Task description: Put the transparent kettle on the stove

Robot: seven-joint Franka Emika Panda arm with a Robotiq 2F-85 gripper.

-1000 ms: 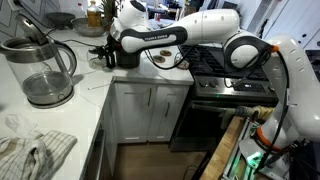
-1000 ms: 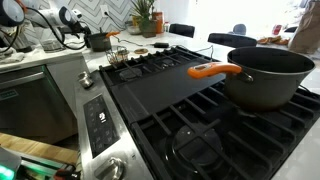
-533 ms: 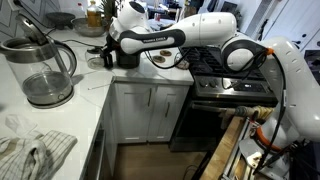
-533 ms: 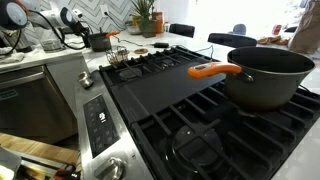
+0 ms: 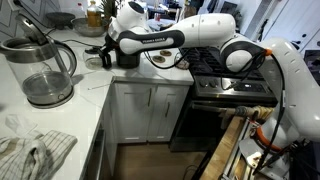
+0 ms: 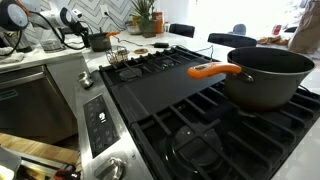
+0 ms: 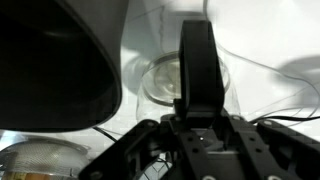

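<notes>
While the transparent kettle [image 7: 158, 82] sits on the counter [image 5: 90, 100] beside the black pot [image 5: 126, 56], well apart from the stove [image 6: 160, 75], the task looks barely begun — lift and carry remain. The tool [image 5: 108, 57] has just closed on the kettle.

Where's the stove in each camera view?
In an exterior view: stove sits right of centre.
In an exterior view: stove fills most of the frame, seen across its grates.
Wrist view: not in it.
Shared landmark: black pot just off the stove's end, small at upper left, and likely the big dark shape at left in the wrist view.
</notes>
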